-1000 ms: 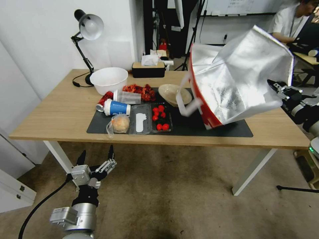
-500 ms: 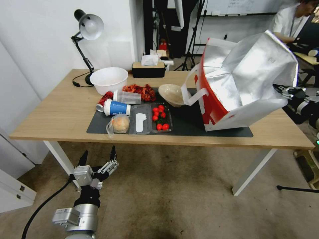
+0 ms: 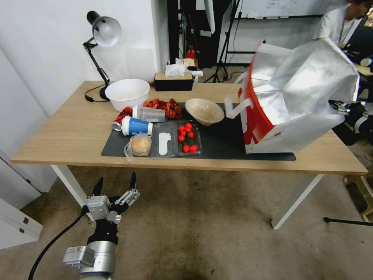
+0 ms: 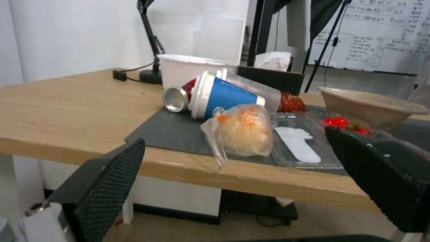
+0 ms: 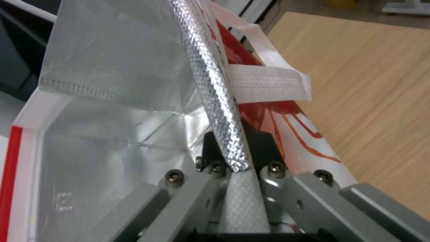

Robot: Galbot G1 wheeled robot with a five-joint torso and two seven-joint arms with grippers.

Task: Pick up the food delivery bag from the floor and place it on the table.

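Food delivery bag (image 3: 295,101), white with red side and silver foil lining, tilted open on the right end of the light-wood desk (image 3: 70,132); carpeted floor (image 3: 202,237) below.

We see open wood on the left part of the table (image 3: 70,132) and along its front edge. The dark grey mat (image 3: 217,146) is crowded on its left half: blue cup (image 3: 136,126), bagged bread roll (image 3: 140,145), clear tray of tomatoes (image 3: 188,138), tan bowl (image 3: 204,111). A bare strip of mat lies between that tray and the food delivery bag (image 3: 299,101), which blocks the right end. The desk lamp (image 3: 101,42) and tissue box (image 3: 173,81) stand along the back. The floor (image 3: 202,225) below is clear.
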